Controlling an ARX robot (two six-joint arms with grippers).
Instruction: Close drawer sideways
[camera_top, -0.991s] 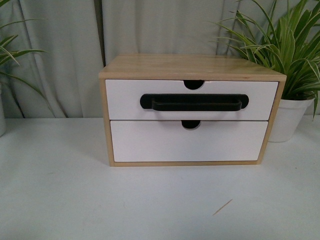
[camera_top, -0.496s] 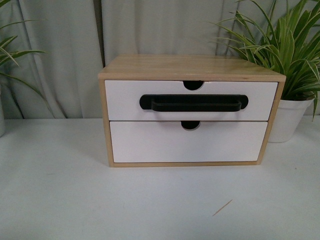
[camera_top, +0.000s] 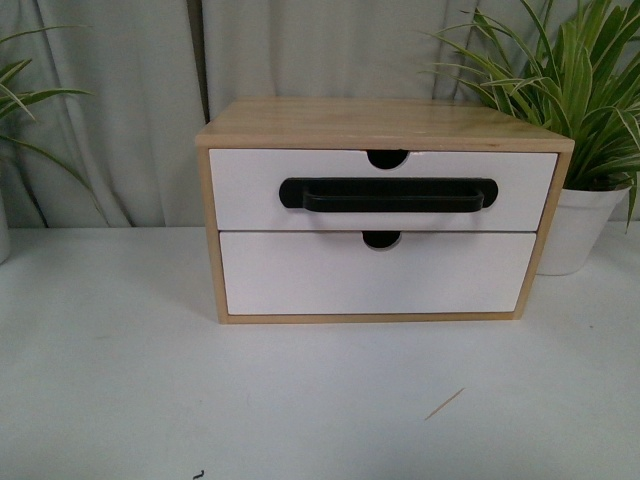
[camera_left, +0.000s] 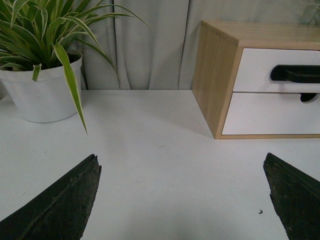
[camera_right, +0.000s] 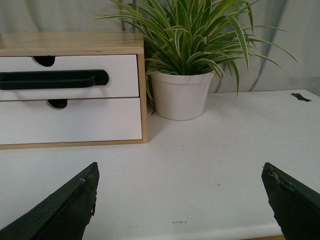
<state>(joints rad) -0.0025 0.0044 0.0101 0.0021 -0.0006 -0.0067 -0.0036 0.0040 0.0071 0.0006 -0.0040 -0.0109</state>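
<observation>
The drawer (camera_top: 250, 190) is the upper one of a small wooden cabinet (camera_top: 370, 122). It has a white front, a long black bar handle (camera_top: 388, 194) and a half-round notch (camera_top: 387, 158) in its top edge. In the front view its front looks slightly wider than the plain white drawer front (camera_top: 300, 275) below it. The drawer also shows in the left wrist view (camera_left: 255, 70) and in the right wrist view (camera_right: 120, 62). My left gripper (camera_left: 180, 157) is open and empty over the table, short of the cabinet's left side. My right gripper (camera_right: 180, 165) is open and empty, short of its right side. Neither arm shows in the front view.
A potted plant in a white pot (camera_top: 578, 228) stands close to the cabinet's right side and also shows in the right wrist view (camera_right: 180, 95). Another potted plant (camera_left: 42, 95) stands far left. A grey curtain hangs behind. A thin stick (camera_top: 445, 404) lies on the white table (camera_top: 120, 380).
The cabinet sits slightly higher in the front view than before, as if the camera shifted. The drawer front and handle look the same.
</observation>
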